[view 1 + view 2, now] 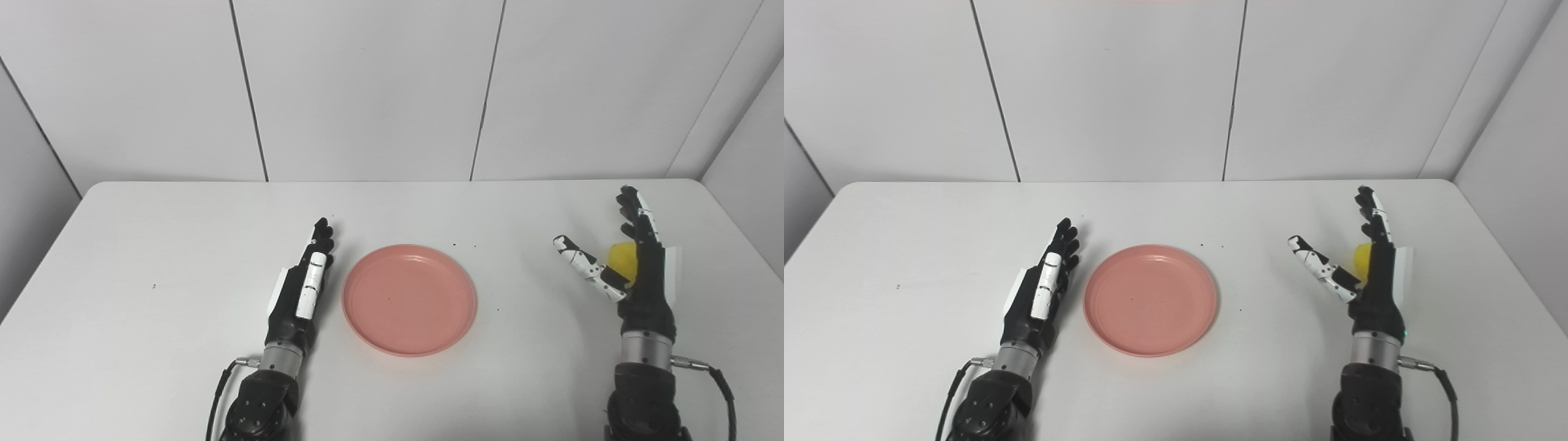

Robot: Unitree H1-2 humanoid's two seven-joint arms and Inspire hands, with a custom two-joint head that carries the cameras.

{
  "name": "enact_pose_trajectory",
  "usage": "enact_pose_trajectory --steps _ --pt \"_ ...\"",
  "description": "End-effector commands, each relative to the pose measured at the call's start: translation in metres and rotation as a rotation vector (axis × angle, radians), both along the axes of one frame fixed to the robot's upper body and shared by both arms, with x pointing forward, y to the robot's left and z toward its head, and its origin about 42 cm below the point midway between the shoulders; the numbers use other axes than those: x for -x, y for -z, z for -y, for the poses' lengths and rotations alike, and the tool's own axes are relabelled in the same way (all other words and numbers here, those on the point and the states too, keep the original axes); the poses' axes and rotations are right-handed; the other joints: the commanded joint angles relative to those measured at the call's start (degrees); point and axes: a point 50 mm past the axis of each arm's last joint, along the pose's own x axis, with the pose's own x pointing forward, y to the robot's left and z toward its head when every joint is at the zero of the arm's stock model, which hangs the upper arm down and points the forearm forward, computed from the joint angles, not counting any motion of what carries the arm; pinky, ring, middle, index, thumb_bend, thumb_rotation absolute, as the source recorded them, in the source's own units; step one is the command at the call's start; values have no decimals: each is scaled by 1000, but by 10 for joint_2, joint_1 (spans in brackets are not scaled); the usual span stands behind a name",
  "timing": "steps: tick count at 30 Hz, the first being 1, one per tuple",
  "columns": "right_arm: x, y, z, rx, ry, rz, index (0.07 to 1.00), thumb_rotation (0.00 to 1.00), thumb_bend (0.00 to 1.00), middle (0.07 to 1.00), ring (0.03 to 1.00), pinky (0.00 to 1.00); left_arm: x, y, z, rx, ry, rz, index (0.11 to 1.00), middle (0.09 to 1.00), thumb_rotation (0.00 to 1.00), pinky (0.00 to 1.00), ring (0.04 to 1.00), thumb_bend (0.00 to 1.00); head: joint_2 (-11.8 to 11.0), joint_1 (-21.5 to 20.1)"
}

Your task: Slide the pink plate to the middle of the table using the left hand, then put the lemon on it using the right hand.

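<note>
The pink plate [409,298] lies empty near the middle of the white table [153,245]. My left hand [302,288] is held upright on its edge just left of the plate's rim, fingers straight and together, holding nothing. My right hand [634,263] stands open at the right of the table, thumb spread to the left. The yellow lemon [623,258] sits just behind the palm, partly hidden by the hand; the fingers are not closed on it. The plate also shows in the right eye view [1150,299].
White wall panels stand behind the table's far edge. The table's right edge runs close to my right hand. A few small dark specks dot the tabletop.
</note>
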Motion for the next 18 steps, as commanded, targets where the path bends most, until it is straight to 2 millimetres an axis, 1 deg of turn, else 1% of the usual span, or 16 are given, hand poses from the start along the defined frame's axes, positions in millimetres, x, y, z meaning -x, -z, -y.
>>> enact_pose_trajectory --steps 1,2,3,5,7,11,15,18 --pt "-3 -17 8 48 36 33 875 387 728 879 871 831 1 -1 2 33 4 16 1000 1000 1000 1000 1000 533 0 1" --pt "-3 -18 11 56 45 23 874 388 732 879 857 803 0 -1 2 29 3 20 1000 1000 1000 1000 1000 534 -1 -3" --pt "-3 -19 15 60 50 14 874 386 734 877 856 800 0 -1 1 22 0 17 1000 1000 1000 1000 1000 533 -2 -5" --pt "-3 -19 21 60 60 0 872 376 741 876 868 827 -1 0 0 13 -2 15 1000 1000 1000 1000 1000 534 -6 -10" --pt "-2 -19 28 106 95 -30 865 390 760 869 855 803 -1 0 -1 14 0 16 1000 1000 1000 1000 1000 545 -8 -14" --pt "1 -24 43 151 137 -78 870 386 782 873 869 833 -1 1 -2 15 7 18 1000 1000 1000 1000 1000 563 -7 -17" --pt "2 -30 55 175 166 -94 868 370 809 878 884 845 -1 0 -4 -7 5 28 1000 1000 1000 1000 1000 545 -5 -22" --pt "2 -33 63 216 203 -129 871 378 831 884 872 803 -2 0 -5 7 7 25 1000 1000 1000 1000 1000 550 -5 -29"
